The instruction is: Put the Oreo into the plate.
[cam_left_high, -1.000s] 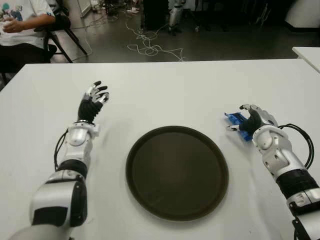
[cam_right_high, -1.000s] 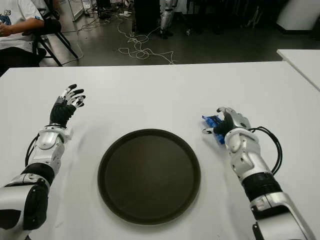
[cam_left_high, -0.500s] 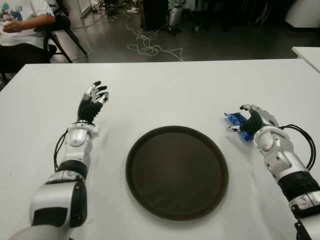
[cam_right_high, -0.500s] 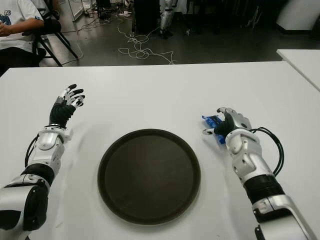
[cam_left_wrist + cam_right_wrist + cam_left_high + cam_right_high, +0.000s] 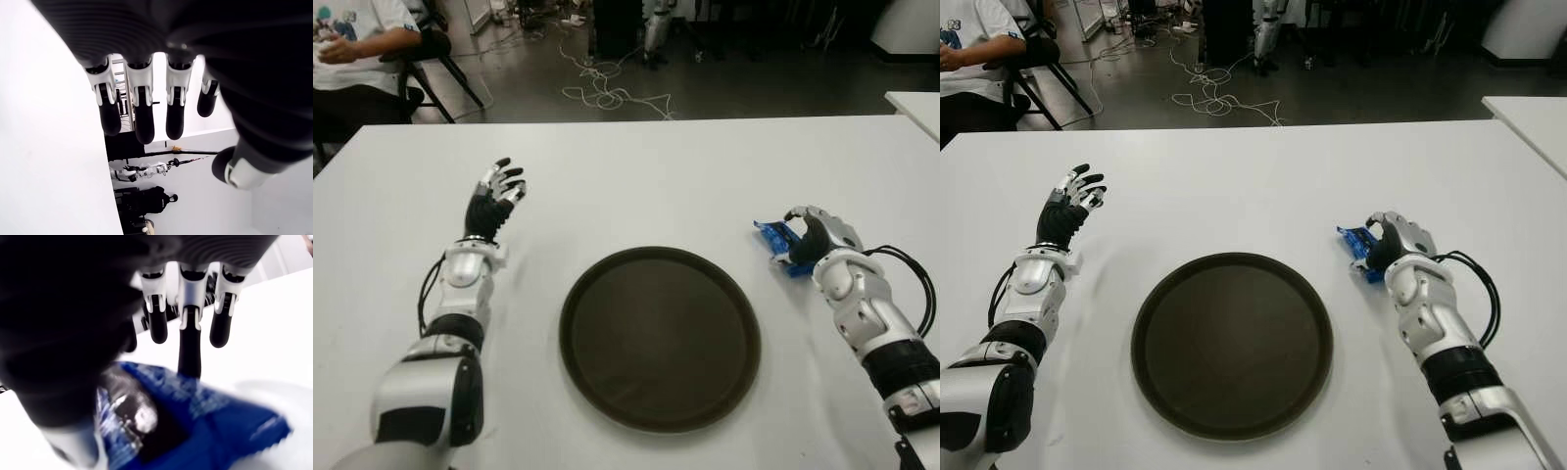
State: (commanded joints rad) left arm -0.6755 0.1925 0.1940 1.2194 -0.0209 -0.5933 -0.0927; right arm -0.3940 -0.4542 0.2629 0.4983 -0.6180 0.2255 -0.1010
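- Now lying on the white table (image 5: 636,176), right of the dark round plate (image 5: 660,337): blue Oreo packet (image 5: 781,246), under the right hand (image 5: 810,238).
- Thumb drawn closer to the packet than a moment ago; fingers curling over it, not yet clamped, so grasp judged under way.
- Well left of the plate: left hand (image 5: 495,197), raised, fingers spread, empty.
- Bare tabletop between packet and plate rim; short clear path.

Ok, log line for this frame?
phase: grasping | right hand closing over Oreo pack on table | plate bare | left hand open, idle left of plate
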